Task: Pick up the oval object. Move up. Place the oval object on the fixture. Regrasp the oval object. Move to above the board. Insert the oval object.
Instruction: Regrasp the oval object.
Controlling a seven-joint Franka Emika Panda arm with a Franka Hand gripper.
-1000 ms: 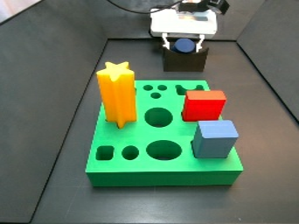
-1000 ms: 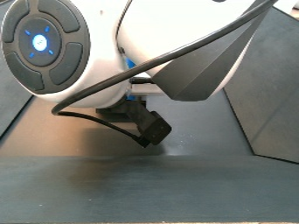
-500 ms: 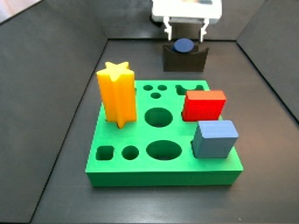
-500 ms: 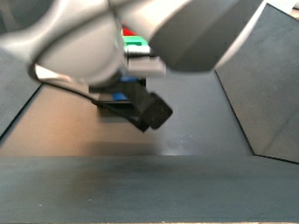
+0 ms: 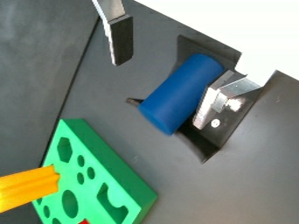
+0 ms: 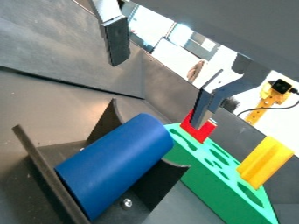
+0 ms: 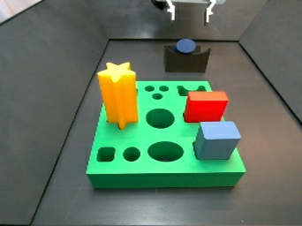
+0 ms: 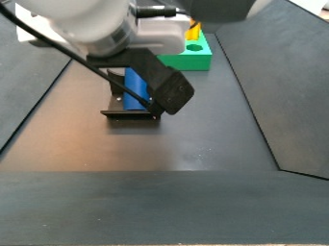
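The deep blue oval object (image 7: pixel 185 46) lies on its side in the notch of the dark fixture (image 7: pixel 186 62) at the far end of the floor. It also shows in both wrist views (image 5: pixel 179 93) (image 6: pixel 112 163) and in a side view (image 8: pixel 135 85). My gripper (image 7: pixel 192 10) is open and empty, well above the oval object, with its fingers (image 5: pixel 117 37) (image 6: pixel 114 41) apart and touching nothing. The green board (image 7: pixel 130 134) lies nearer the front, with round and square holes in its top.
On the board stand a yellow star column (image 7: pixel 117 93), a red block (image 7: pixel 206 106) and a grey-blue cube (image 7: pixel 218 139). Dark sloping walls enclose the floor on both sides. The arm's body and a cable fill the upper part of a side view (image 8: pixel 90 24).
My gripper has let go of the oval object and risen straight up from the fixture. The oval object stays lying in the notch.
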